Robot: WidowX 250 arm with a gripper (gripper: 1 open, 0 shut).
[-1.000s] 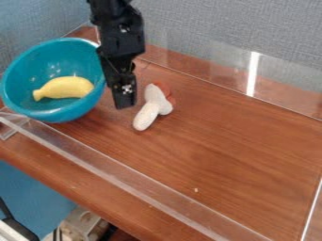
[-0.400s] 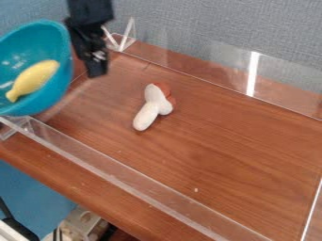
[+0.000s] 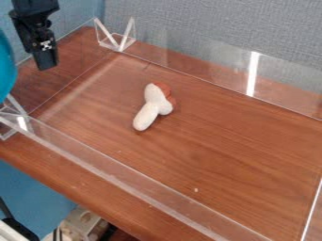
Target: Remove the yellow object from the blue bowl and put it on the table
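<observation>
The arm (image 3: pixel 34 28) hangs over the bench's (image 3: pixel 214 151) far-left corner, and I can't tell how its jaws stand. Only a sliver of the blue bowl (image 3: pixel 3 66) shows; the yellow thing is out of sight. The pick looks not yet made. Next it needs to reach into the bowl.

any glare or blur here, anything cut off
Camera view: white glare streaks along the clear acrylic walls, a soft sheen on the wooden table, the gripper dark and slightly soft at top left, its jaws unreadable, the blue bowl cropped to a sliver at the left edge.

White object (image 3: pixel 152 107): one. Blue bowl (image 3: pixel 4 71): one. Table (image 3: pixel 214 160): one.
</observation>
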